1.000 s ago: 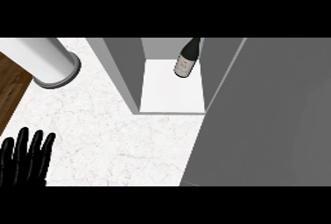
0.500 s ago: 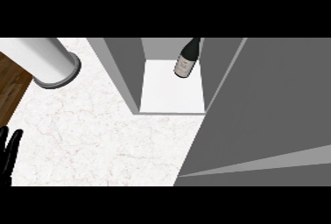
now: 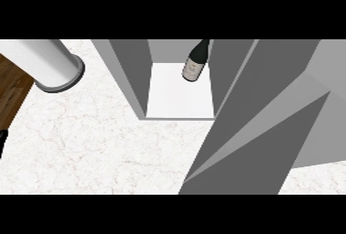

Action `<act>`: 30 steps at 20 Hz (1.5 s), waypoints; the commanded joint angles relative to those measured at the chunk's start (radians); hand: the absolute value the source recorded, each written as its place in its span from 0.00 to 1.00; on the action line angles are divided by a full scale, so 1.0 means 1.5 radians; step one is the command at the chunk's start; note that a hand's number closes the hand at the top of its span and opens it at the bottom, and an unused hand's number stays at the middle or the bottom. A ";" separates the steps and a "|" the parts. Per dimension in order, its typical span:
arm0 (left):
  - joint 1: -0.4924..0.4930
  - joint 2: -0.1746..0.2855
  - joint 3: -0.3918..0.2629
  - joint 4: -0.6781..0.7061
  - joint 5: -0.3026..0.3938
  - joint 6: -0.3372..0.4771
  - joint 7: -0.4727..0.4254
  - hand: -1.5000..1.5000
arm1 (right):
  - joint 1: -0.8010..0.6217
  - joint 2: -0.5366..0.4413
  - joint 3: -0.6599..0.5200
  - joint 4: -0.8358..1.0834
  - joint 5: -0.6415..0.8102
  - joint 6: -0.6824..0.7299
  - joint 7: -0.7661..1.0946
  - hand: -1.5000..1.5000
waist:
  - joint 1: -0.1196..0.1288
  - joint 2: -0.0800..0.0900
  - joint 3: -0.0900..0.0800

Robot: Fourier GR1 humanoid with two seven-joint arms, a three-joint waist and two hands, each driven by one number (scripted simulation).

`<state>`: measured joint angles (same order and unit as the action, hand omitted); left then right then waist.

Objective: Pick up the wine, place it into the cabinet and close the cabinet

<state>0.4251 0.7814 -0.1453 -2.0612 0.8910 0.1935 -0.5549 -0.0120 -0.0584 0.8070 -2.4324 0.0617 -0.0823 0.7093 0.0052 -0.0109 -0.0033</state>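
Head view is showing the wine (image 3: 194,64) already sitting inside the cabinet (image 3: 128,68), base on the white cabinet floor (image 3: 177,98), close to the right inner wall. Its long axis is running up the view with the neck tipping slightly right toward the back; it is looking upright, but from this steep angle I cannot tell that for sure. The cabinet door (image 3: 263,119) is standing open, jutting from the cabinet's right side toward the lower edge and filling most of the right half. Closing is looking like the step left, and it is turning on this door: its free edge is lying down and right of the wine and would be needing a swing leftward across the opening. The left robot hand (image 3: 2,142) is showing only as a dark sliver at the left edge, well apart from wine and door, and whether it is released or clenched I cannot tell. The right robot hand is not showing, so which one is nearer the door cannot be told. The marbled white worktop (image 3: 101,151) is carrying the cabinet. A white cylinder (image 3: 40,59) is standing at upper left, apart from the cabinet, beside a strip of wooden floor (image 3: 12,91).
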 commanded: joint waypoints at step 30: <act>-0.093 -0.057 0.026 0.018 0.020 -0.017 0.101 0.00 | -0.766 0.039 -0.181 0.598 -0.168 -0.227 -0.104 1.00 | 0.017 0.012 0.001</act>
<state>0.3064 0.7006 -0.1204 -2.0315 0.9162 0.1559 -0.4277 -1.0549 -0.0096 0.6257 -1.7079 -0.1922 -0.5040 0.6160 0.0415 0.0045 -0.0020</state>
